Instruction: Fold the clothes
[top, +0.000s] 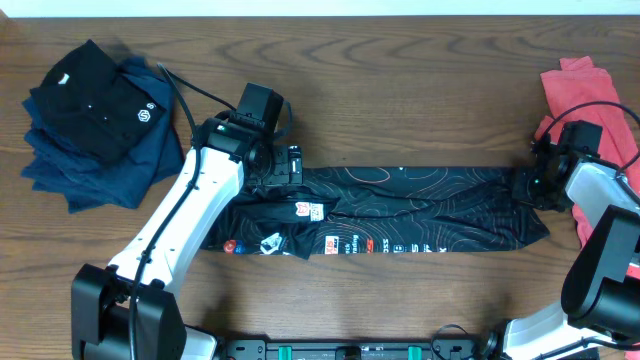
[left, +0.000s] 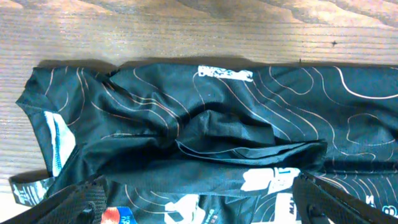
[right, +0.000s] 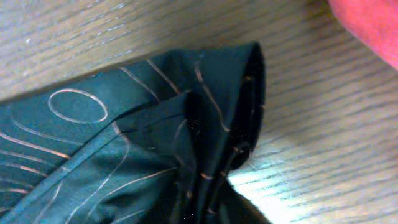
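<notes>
**A room for testing robots**

This looks like a robot lab, not a house. Two white and black robot arms, the left arm (top: 190, 215) and the right arm (top: 605, 250), stand on a black rail (top: 330, 350) at the near edge of a brown wooden table (top: 400, 90). A black wire (top: 180, 95) loops off the left arm. Clothes lie on the table. A black jersey (top: 420, 205) is in the middle. A black polo (top: 95, 95) sits on a pile of blue clothes (top: 100, 170) on the left arm's side. A red shirt (top: 590, 85) is on the right arm's side.

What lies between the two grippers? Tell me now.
The black jersey, a long strip, runs from the open left gripper to the right gripper; the overhead view shows it.
</notes>
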